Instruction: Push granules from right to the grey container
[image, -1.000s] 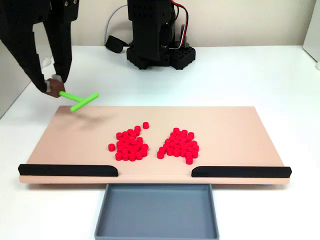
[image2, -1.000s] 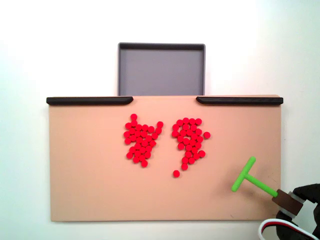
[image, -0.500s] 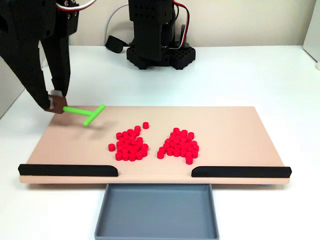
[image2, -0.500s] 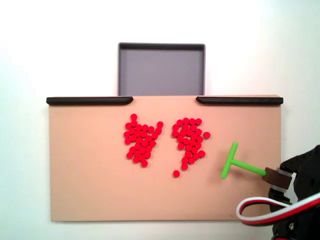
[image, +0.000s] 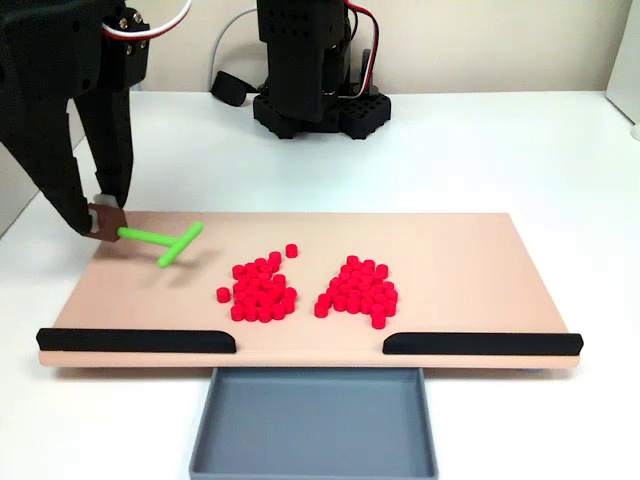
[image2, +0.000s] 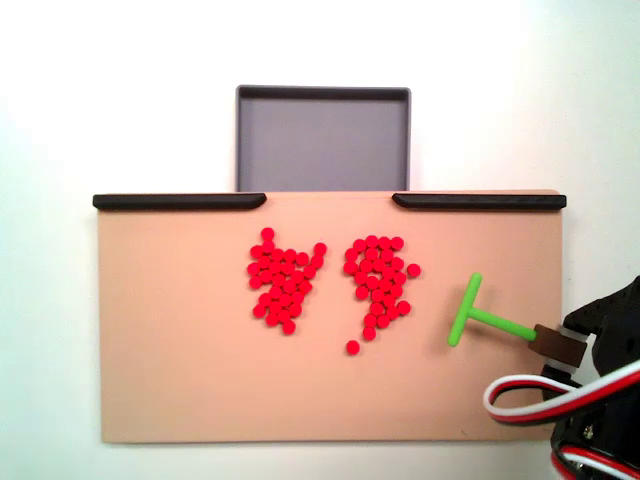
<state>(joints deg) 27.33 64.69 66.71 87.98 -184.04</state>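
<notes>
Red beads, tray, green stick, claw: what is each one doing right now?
Granules: two piles on the board, none in the tray.
Container: empty.
Stick: held over the board, clear of the piles.
Gripper: shut on the stick's end.

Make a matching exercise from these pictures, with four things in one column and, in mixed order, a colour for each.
Things:
1. granules
2. grey container
3. T-shaped stick
4. board

Colours:
A. tan
B. green
C. red
D. slate grey

Pairs: 1-C, 2-D, 3-B, 4-A
</notes>
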